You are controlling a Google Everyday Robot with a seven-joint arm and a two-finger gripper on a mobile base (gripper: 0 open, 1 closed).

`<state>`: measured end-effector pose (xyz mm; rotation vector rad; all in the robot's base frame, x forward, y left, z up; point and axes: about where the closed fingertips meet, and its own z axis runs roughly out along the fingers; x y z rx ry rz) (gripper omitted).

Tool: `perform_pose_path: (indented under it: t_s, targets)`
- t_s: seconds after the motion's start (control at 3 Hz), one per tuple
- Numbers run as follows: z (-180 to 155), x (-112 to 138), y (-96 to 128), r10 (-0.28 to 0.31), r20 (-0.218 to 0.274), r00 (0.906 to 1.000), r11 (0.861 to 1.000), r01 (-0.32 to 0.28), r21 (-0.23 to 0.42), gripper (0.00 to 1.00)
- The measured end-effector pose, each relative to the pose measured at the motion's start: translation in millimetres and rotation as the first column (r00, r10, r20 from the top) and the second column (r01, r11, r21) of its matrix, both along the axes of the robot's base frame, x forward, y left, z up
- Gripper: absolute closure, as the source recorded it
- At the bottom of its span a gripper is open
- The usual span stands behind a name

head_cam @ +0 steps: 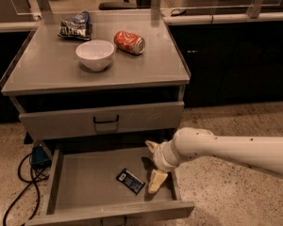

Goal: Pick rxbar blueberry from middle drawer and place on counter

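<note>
Reaching into the wide shallow grey metal middle drawer (80,187), the white arm's two-finger gripper (154,164) hangs low over the right side of the tray. Its cream jaws are spread wide with nothing between them: one tip points toward the drawer's back, the other down toward the floor near the front. The small flat dark blue-black rxbar blueberry wrapper (130,181) lies on the bare drawer floor, just left of the lower tip, and is not gripped.

The step in hand looks like the approach to the pick; lifting and placing are not yet done. Next, I judge, the gripper needs to shift a little leftward so the bar sits between the jaws, settle toward the floor, and close across the wrapper's narrow width. The bar is thin and may slide rather than lift.

The bar must then go up to the broad flat grey metal worktop (146,67). A white bowl (95,54), a red soda can (129,42) on its side and a blue-and-white chip bag (76,26) sit toward its back, so the bare front strip looks the easiest landing spot.
</note>
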<state>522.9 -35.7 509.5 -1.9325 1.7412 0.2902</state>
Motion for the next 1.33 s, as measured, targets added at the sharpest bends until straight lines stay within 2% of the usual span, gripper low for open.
perform_pose_path:
  t_s: [0.33, 0.67, 1.0, 1.33]
  targets:
    - [-39, -14, 4, -0.004, -0.073, 0.9973, 1.0, 0.005, 0.021, 0.0]
    - [-39, -14, 4, -0.004, -0.073, 0.9973, 1.0, 0.005, 0.021, 0.0]
    - [-55, -8, 13, 0.028, -0.089, 0.9956, 0.998, -0.024, 0.05, 0.0]
    - [-90, 9, 45, 0.134, -0.119, 0.9838, 0.988, -0.123, 0.096, 0.0]
